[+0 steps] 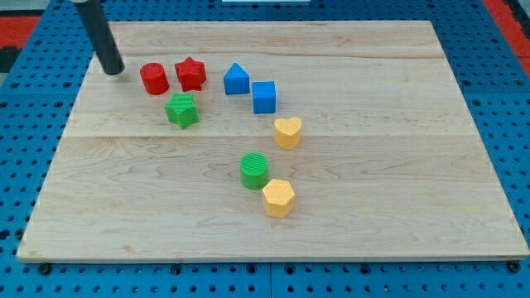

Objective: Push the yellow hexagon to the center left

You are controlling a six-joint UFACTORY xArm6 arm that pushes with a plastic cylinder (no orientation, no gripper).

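The yellow hexagon (279,198) lies on the wooden board (397,165), a little below the middle, touching the green cylinder (255,170) on its upper left. My tip (113,69) rests near the board's upper left corner, just left of the red cylinder (154,79) and far from the yellow hexagon. The dark rod rises from the tip up out of the view's top.
A red star (191,74) sits right of the red cylinder, with a green star (181,110) below them. A blue house-shaped block (237,79), a blue cube (264,97) and a yellow heart (287,132) run diagonally toward the middle. Blue pegboard surrounds the board.
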